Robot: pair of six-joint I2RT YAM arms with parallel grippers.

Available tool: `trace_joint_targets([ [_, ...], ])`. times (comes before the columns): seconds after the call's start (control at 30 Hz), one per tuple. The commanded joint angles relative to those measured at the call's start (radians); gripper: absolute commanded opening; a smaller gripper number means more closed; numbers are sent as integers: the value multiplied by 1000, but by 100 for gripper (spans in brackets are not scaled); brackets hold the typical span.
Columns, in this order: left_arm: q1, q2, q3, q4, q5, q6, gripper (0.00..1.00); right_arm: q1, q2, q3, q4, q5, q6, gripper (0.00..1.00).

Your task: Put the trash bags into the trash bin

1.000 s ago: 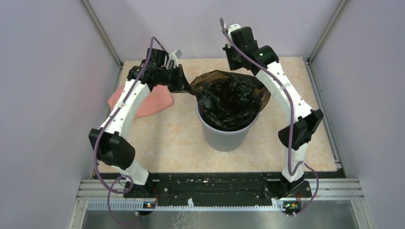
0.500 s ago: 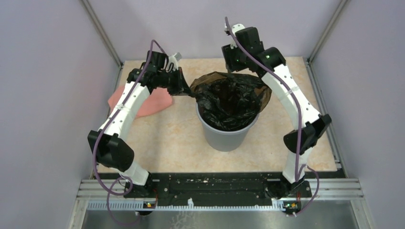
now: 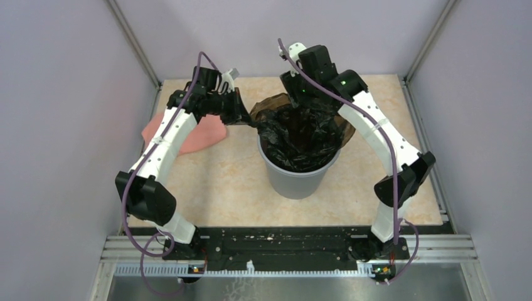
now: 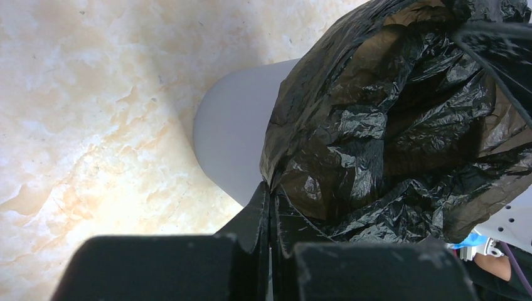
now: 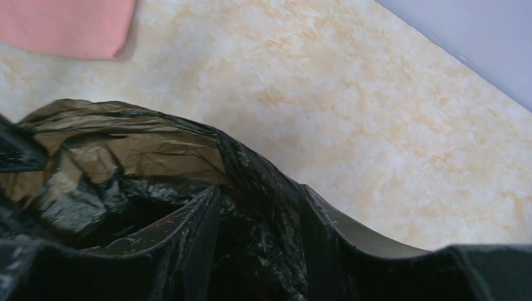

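The black trash bag (image 3: pixel 302 133) sits in the grey trash bin (image 3: pixel 295 179) at the table's middle, its brownish rim standing above the bin's edge. My left gripper (image 3: pixel 246 121) is shut on the bag's left edge, also in the left wrist view (image 4: pixel 270 195), with bag (image 4: pixel 389 125) and bin wall (image 4: pixel 235 144) just beyond it. My right gripper (image 3: pixel 300 103) is open over the bag's far rim. In the right wrist view its fingers (image 5: pixel 260 191) straddle the bag's edge (image 5: pixel 125 150), one inside and one outside.
A salmon-pink folded cloth (image 3: pixel 204 135) lies on the table left of the bin, under the left arm, and shows in the right wrist view (image 5: pixel 69 25). Pale lavender-grey walls enclose the table on three sides.
My right gripper has moved slightly left and toward me, onto the bag's far rim. The left gripper keeps its hold and has barely moved.
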Motion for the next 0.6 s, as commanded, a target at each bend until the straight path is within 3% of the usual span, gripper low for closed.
trace_joint_targets([
  [0.0, -4, -30, 2, 34, 17, -7, 0, 7, 49, 31, -3, 104, -22, 45],
  [0.13, -4, -27, 3, 32, 17, -6, 0, 6, 86, 66, -8, 141, -22, 34],
  [0.33, -4, -29, -4, 26, 4, -4, 0, -10, 133, 141, -13, 242, 24, 6],
  [0.57, -6, -71, -96, 70, -5, -34, 0, -63, 205, 201, -58, 202, 100, 0],
])
